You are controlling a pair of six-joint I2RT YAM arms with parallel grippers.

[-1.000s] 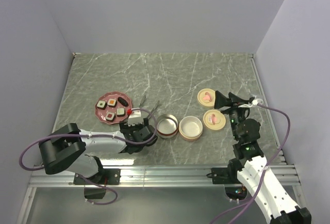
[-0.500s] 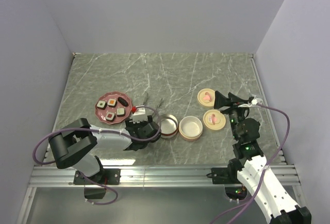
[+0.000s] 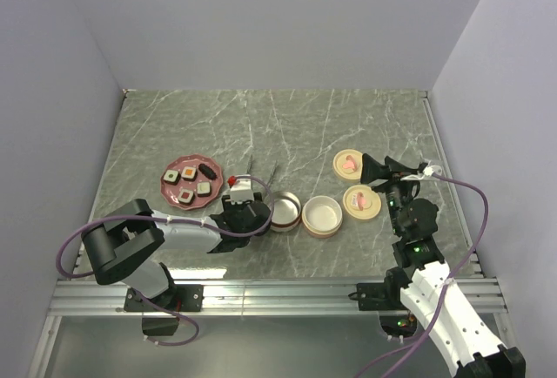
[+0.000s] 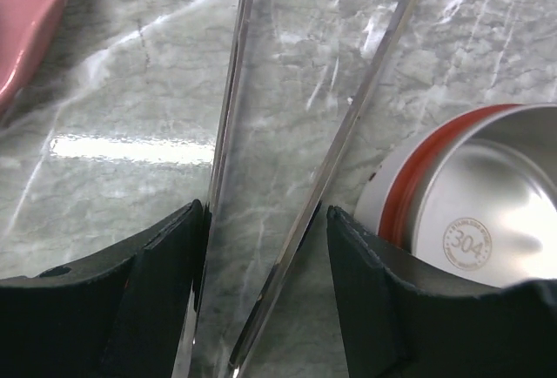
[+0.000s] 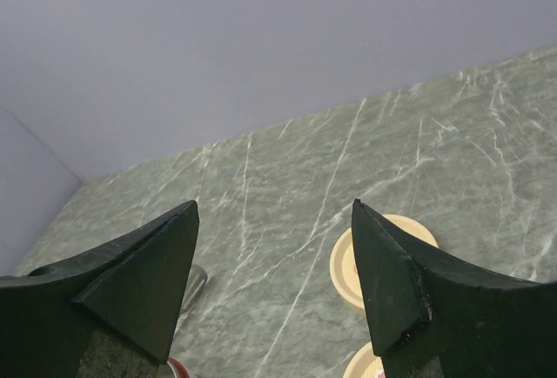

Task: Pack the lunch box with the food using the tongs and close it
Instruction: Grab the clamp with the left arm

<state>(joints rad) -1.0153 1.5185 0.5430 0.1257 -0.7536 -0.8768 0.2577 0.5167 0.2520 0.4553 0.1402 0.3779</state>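
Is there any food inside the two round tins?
No, the left tin and the right tin both show bare bottoms; the food sits on the plate.

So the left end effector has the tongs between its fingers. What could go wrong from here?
The left end effector meets the tongs only at their thin arms, so they could slip or twist out when lifted. The steel container sits right beside one finger, so a swing could knock it.

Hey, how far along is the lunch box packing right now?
Nothing is packed: the food sits on the plate, both tins open and empty, lids beside them. In hand: the left gripper straddles the tongs, fingers against both arms. Left: moving every piece, then closing.
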